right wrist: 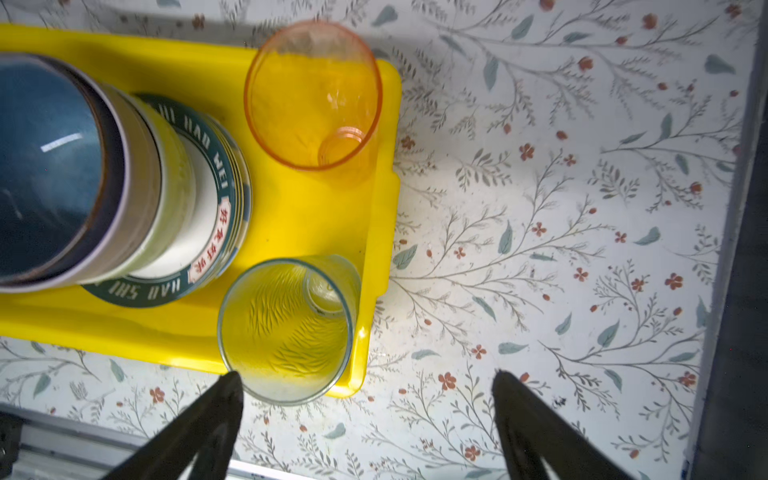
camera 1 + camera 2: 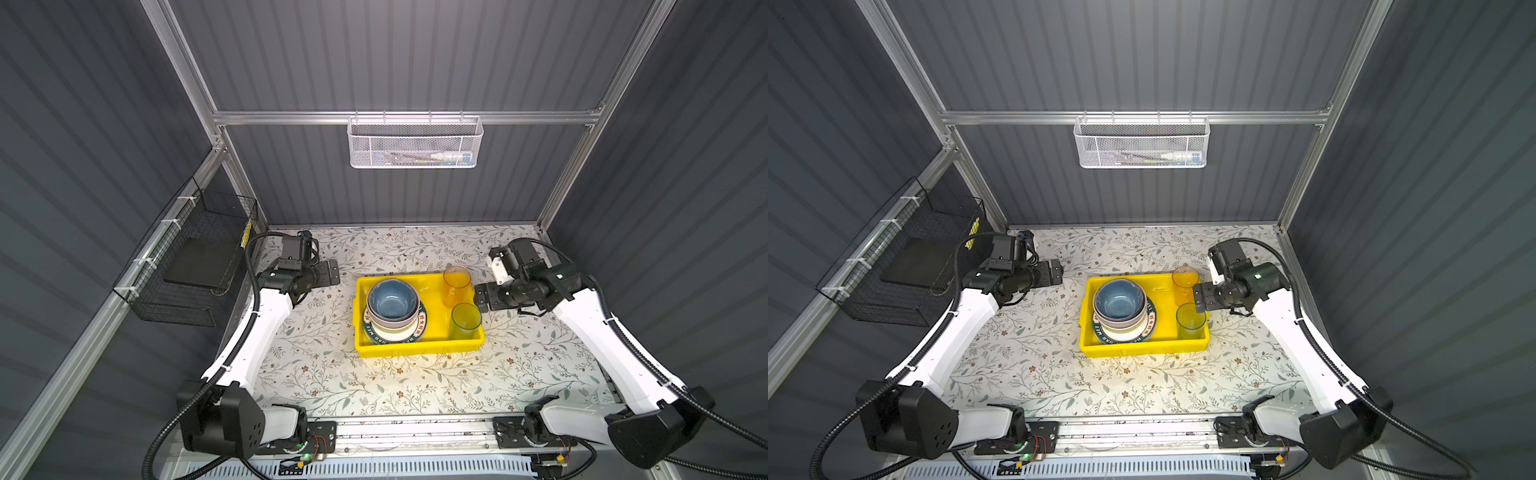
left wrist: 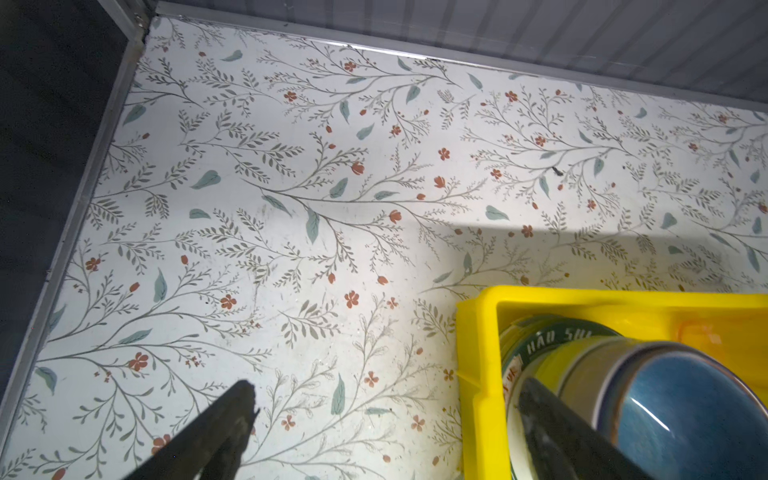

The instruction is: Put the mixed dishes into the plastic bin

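Observation:
The yellow plastic bin (image 2: 417,348) (image 2: 1142,349) sits mid-table. At its left end is a stack of mixed dishes: a blue bowl (image 2: 392,298) (image 1: 45,166) on top of two paler bowls, all on a plate with a green lettered rim (image 1: 224,174) (image 3: 552,336). An orange tumbler (image 2: 456,284) (image 1: 311,95) and a clear tumbler (image 2: 464,321) (image 1: 286,328) stand upright at the right end. My right gripper (image 2: 478,297) (image 1: 366,376) is open and empty just outside the bin's right wall. My left gripper (image 2: 330,272) (image 3: 388,386) is open and empty, left of the bin.
A white mesh basket (image 2: 414,143) hangs on the back rail. A black wire basket (image 2: 195,257) is fixed to the left wall. The floral table cover (image 2: 332,374) runs around the bin, with metal frame edges at the back and sides.

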Robot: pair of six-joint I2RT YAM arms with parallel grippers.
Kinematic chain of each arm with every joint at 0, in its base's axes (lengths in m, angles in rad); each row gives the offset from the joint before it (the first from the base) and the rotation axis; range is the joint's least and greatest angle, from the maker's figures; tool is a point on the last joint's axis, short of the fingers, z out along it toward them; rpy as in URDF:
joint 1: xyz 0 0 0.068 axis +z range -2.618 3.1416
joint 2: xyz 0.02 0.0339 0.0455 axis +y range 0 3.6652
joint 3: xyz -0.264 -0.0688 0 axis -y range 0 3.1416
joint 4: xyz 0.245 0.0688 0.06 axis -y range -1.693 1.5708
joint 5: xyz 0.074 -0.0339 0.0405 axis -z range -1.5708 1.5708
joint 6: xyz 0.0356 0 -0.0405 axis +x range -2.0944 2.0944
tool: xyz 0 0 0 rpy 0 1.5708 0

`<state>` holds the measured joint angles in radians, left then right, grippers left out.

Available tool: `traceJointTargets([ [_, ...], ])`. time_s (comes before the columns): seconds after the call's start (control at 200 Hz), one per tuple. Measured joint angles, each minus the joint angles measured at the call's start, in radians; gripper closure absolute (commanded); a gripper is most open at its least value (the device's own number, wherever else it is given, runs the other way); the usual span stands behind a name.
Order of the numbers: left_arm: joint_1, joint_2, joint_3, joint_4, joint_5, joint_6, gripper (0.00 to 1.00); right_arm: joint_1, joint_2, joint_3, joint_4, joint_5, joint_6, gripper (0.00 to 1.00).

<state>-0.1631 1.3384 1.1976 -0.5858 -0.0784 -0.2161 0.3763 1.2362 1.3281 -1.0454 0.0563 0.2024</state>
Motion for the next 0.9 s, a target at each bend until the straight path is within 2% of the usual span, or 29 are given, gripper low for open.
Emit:
traceJointTargets([
  [0.165,0.03,0.029,-0.041,0.08,-0.028,0.021,0.0,-0.079,-0.048,-0.045,0.153,-0.002,-0.017,0.01],
  [0.46,0.074,0.056,-0.184,0.262,-0.141,0.072,0.0,-0.288,-0.135,-0.355,0.539,-0.007,-0.019,0.01],
  [0.62,0.116,0.137,-0.236,0.402,-0.16,0.079,0.0,-0.384,-0.112,-0.528,0.795,-0.009,-0.023,0.01],
  [0.901,0.128,0.271,-0.352,0.604,-0.187,0.098,0.0,-0.438,0.027,-0.793,1.247,-0.009,-0.063,0.01],
])
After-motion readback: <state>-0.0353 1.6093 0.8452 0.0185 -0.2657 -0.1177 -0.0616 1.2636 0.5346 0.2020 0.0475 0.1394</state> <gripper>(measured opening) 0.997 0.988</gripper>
